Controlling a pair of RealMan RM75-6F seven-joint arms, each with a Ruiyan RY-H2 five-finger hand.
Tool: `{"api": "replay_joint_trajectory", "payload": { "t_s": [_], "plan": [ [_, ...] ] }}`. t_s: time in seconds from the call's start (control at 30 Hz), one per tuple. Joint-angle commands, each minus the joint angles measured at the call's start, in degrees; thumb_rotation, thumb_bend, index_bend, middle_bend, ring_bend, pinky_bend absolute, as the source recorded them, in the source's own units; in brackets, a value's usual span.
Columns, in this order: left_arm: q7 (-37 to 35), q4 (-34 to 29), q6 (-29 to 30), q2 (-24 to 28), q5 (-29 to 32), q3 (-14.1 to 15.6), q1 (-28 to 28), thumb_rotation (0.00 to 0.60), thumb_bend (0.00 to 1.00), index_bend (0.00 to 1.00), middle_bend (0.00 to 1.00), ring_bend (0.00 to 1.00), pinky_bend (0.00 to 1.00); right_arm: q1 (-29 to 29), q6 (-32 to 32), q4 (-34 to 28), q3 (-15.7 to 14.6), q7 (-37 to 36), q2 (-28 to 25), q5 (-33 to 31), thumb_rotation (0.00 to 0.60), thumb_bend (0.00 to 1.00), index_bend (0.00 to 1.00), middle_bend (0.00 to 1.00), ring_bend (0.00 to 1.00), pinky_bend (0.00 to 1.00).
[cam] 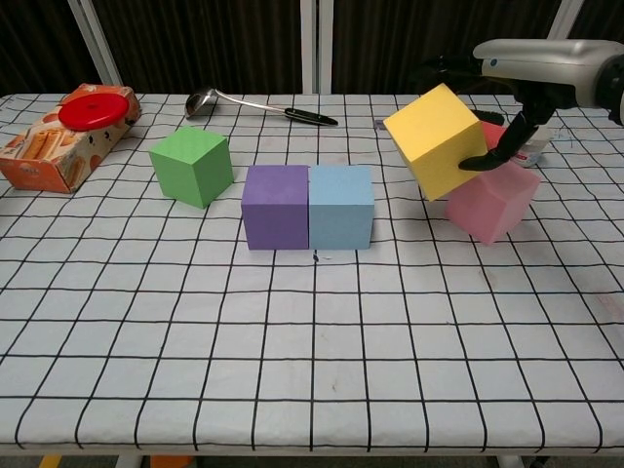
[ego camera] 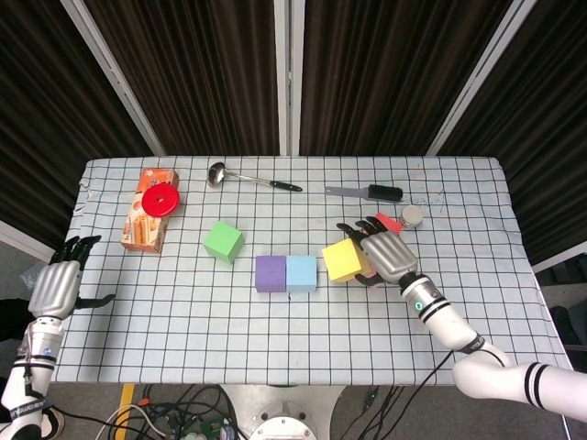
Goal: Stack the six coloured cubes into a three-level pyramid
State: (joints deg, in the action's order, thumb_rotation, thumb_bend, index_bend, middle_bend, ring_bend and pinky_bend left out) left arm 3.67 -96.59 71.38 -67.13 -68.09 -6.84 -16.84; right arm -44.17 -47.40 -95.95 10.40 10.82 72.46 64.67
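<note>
I see the table (ego camera: 183,312) with white checked cloth | on it: green cube (ego camera: 223,241), purple cube (ego camera: 271,273) touching blue cube (ego camera: 302,272), pink cube (cam: 492,202), red cube (ego camera: 388,221) | far side: snack box (ego camera: 147,216) under red disc (ego camera: 161,199), ladle (ego camera: 248,178), knife (ego camera: 365,192), small jar (ego camera: 413,215).
</note>
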Motion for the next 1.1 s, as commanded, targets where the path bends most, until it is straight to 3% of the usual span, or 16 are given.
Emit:
{"api": "replay_joint_trajectory", "payload": {
  "t_s": [0.03, 0.3, 0.7, 1.1],
  "plan": [
    [0.1, 0.0, 0.0, 0.0, -0.1, -0.1, 0.0, 0.6, 0.02, 0.09, 0.1, 0.01, 0.11, -0.9, 0.7, -0.5, -0.1, 1.5, -0.4, -0.3, 0.6, 0.31, 0.0, 0.57, 0.1, 0.0],
    [-0.2, -0.1, -0.1, 0.1, -0.2, -0.2, 0.2, 0.6, 0.02, 0.09, 0.1, 0.01, 0.11, -3.9, 3.1, -1.9, -2.8, 10.7, -2.1, -4.4, 0.6, 0.32, 0.0, 0.58, 0.1, 0.0],
    [-1.1, 0.7, -0.6, -0.2, -0.5, -0.2, 0.3, 0.6, 0.02, 0.09, 0.1, 0.01, 0.11, -6.4, -0.2, -3.3, -7.6, 24.8, -3.5, -13.8, 0.6, 0.33, 0.0, 0.6, 0.1, 0.0],
    [-2.4, 1.8, -0.9, -0.4, -0.7, -0.3, 0.7, 0.6, 0.02, 0.09, 0.1, 0.01, 0.11, -10.5, -0.7, -4.3, -8.2, 30.7, -3.3, -20.8, 0.6, 0.33, 0.0, 0.61, 0.1, 0.0]
  ]
}}
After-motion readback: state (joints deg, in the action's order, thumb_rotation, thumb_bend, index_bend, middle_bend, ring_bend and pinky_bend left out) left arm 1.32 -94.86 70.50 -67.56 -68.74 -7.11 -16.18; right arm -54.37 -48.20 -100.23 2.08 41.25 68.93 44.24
